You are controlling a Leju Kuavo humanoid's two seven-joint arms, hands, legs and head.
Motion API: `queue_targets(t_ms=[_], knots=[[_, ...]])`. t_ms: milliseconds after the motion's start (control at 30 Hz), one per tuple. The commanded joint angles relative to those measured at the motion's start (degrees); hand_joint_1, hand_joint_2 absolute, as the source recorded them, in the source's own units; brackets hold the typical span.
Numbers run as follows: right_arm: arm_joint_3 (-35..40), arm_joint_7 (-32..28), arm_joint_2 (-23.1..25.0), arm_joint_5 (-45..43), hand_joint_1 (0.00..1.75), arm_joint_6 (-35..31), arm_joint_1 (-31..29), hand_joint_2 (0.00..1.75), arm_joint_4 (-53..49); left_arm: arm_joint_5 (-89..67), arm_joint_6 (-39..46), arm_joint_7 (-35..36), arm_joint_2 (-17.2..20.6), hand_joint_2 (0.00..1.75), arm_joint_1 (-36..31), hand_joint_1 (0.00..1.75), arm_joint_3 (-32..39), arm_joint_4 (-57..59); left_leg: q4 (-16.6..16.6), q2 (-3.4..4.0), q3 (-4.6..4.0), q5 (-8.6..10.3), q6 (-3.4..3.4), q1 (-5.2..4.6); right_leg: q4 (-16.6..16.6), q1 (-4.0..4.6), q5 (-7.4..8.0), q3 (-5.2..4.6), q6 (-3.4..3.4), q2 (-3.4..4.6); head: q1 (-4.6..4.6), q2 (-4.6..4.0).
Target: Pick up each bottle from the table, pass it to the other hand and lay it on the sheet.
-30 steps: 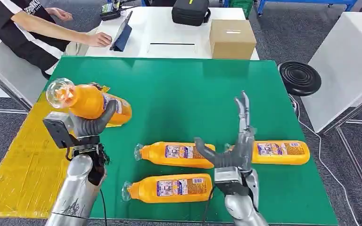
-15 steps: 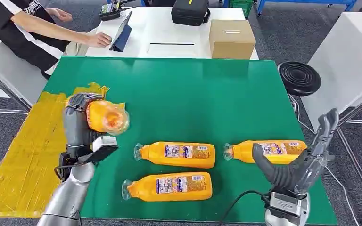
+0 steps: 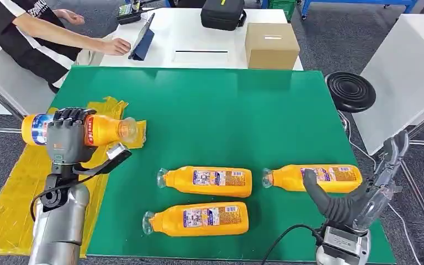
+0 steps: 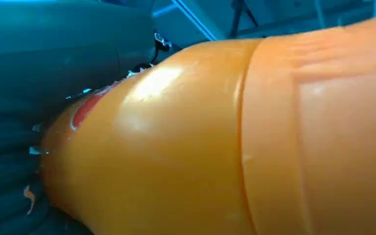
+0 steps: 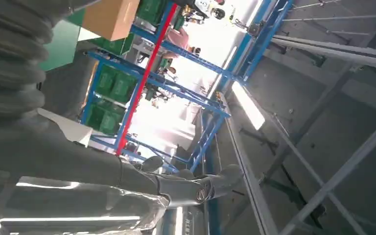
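Note:
My left hand point(image 3: 69, 141) grips an orange bottle point(image 3: 102, 129) and holds it level over the left table edge, its clear cap end toward the table's middle and its base out over the yellow sheet point(image 3: 19, 185). Up close that bottle point(image 4: 215, 142) presses against the hand's dark fingers point(image 4: 10, 171). Three more orange bottles lie on the green table point(image 3: 215, 105): one in the middle point(image 3: 207, 181), one nearer me point(image 3: 199, 219), one to the right point(image 3: 314, 178). My right hand point(image 3: 359, 199) is open at the table's near right corner, fingers raised, holding nothing.
A person sits at the far left by a white table point(image 3: 199, 33) with a tablet point(image 3: 143, 41), a cardboard box point(image 3: 271, 45) and a black bag point(image 3: 223, 13). A black stool point(image 3: 351, 91) and a white cabinet point(image 3: 408, 66) stand to the right.
My left hand has swung the bottle leftward, turning it level out over the sheet. My right hand drew back from the table's middle to the near right corner, staying open.

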Motion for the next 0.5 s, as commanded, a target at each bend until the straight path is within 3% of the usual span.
queue_targets(t_ms=[33, 100, 133, 200, 267, 367, 500], knots=[[-0.83, 0.17, 0.7, -0.09, 0.0, -0.22, -1.29, 1.75, 2.77, -0.48, 0.05, 0.54, 0.24, 1.75, -2.26, 1.75, 3.0, 3.48, -0.04, 0.02, 0.11, 0.0, -0.24, 0.07, -0.08, 0.06, 0.03, 0.13, -0.1, 0.01, 0.0, 0.0], [-0.83, 0.17, 0.7, -0.09, 0.0, -0.22, -1.29, 1.75, 2.77, -0.48, 0.05, 0.54, 0.24, 1.75, -2.26, 1.75, 3.0, 3.48, -0.1, 0.04, 0.21, 0.01, -0.36, 0.09, -0.16, 0.07, 0.05, 0.25, -0.15, 0.02, -0.02, 0.0], [-0.84, 0.5, 0.84, 0.36, 0.0, -0.22, -0.91, 1.75, 2.62, -3.86, 0.05, 6.7, 1.65, 1.75, -2.14, 1.75, 0.52, 4.7, -0.13, 0.03, 0.25, 0.02, -0.4, 0.09, -0.2, 0.08, 0.06, 0.29, -0.17, 0.0, 0.02, 0.0], [-0.9, 1.21, 1.15, 1.24, 0.0, -0.22, -0.56, 1.75, 2.67, -6.53, 0.05, 21.99, 7.99, 1.75, -2.16, 1.75, -8.83, 7.99, -0.1, -0.02, 0.19, 0.02, -0.33, 0.06, -0.14, 0.07, 0.03, 0.22, -0.14, -0.04, 0.02, 0.0], [-1.08, 1.72, 1.36, 1.55, 0.0, -0.22, -0.39, 1.75, 2.75, -6.53, 0.05, 32.19, 12.03, 1.75, -4.18, 1.75, -15.2, 13.11, -0.11, -0.09, 0.14, 0.06, -0.3, 0.03, -0.1, 0.04, 0.02, 0.17, -0.14, -0.11, 0.0, 0.0], [-1.45, 2.14, 1.7, 1.91, 0.0, -0.22, -0.13, 1.75, 2.53, -6.53, 0.05, 35.52, 12.49, 1.75, -5.57, 1.75, -16.93, 17.3, -0.1, -0.08, 0.14, 0.07, -0.35, 0.07, -0.11, 0.09, 0.04, 0.15, -0.18, -0.13, -0.02, 0.0], [-2.0, 3.26, 1.7, 2.51, 0.0, -0.14, -0.17, 1.75, 2.27, -4.79, 0.05, 32.48, 10.63, 1.75, -5.97, 1.75, -15.75, 19.52, -0.06, -0.13, 0.12, 0.05, -0.21, 0.04, -0.08, 0.03, 0.01, 0.14, -0.09, -0.16, 0.0, 0.0]])
